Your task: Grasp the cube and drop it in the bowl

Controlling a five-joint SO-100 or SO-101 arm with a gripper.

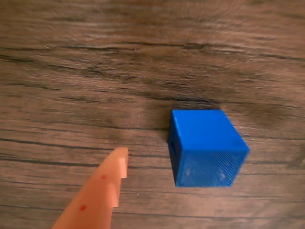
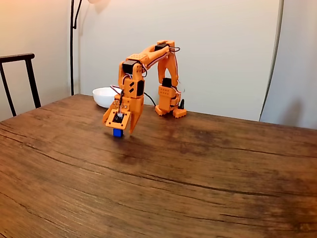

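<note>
The small bright-blue cube (image 1: 207,148) rests on the wooden table, right of centre in the wrist view. One orange finger (image 1: 110,183) points up from the lower left, a clear gap away from the cube's left face. In the fixed view my gripper (image 2: 119,127) points down right over the cube (image 2: 117,133), its jaws spread to either side of it, open and not touching it. The white bowl (image 2: 104,96) stands behind the arm, to the left near the table's far edge.
The orange arm's base (image 2: 168,106) is mounted at the back of the wooden table (image 2: 198,188). A dark chair back (image 2: 17,79) stands at the left edge, and a lamp pole (image 2: 72,44) rises behind the bowl.
</note>
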